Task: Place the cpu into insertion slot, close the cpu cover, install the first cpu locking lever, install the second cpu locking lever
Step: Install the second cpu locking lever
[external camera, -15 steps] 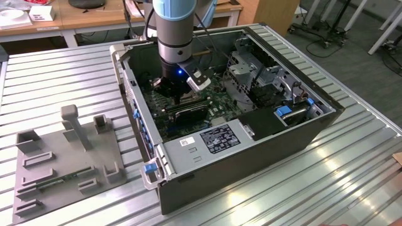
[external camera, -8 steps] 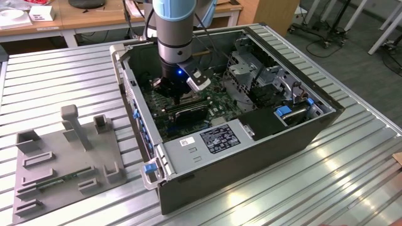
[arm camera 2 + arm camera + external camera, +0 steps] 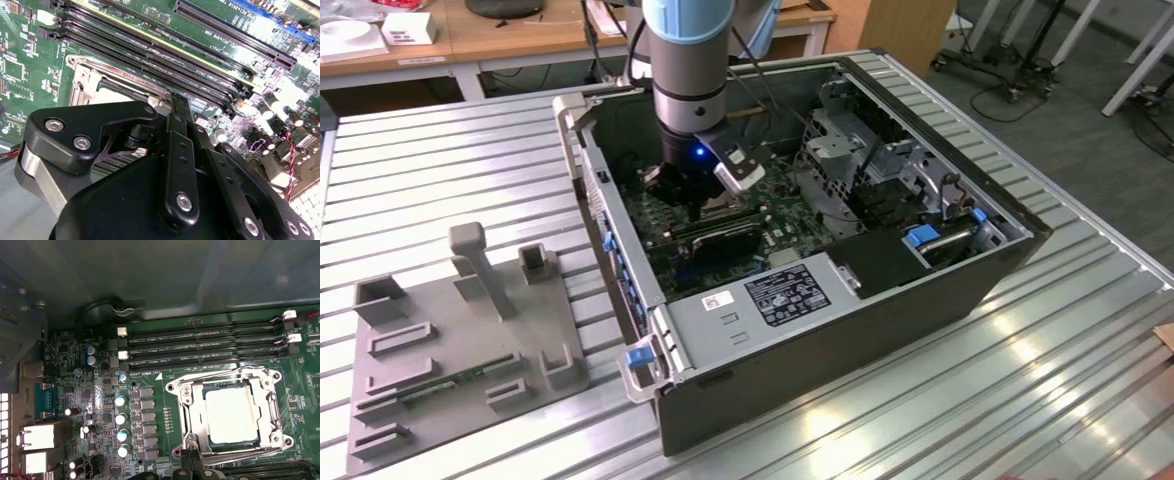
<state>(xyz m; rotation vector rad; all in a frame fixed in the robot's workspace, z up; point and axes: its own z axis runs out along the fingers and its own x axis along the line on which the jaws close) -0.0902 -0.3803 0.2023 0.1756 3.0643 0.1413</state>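
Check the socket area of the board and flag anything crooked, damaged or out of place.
Nothing stands out. The cpu lies flat and square in the insertion slot, with the cpu cover framing it evenly. The memory slots beside it run straight, and the motherboard shows no loose parts or damage.

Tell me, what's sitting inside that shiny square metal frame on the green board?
A pale square chip lies flat inside the metal frame. Whatever is beneath the chip is covered.

You've got the cpu sitting flat in the insertion slot, with the cpu cover down around it. Long black memory slots run just beside it, and the gripper tip is touching the socket's edge.
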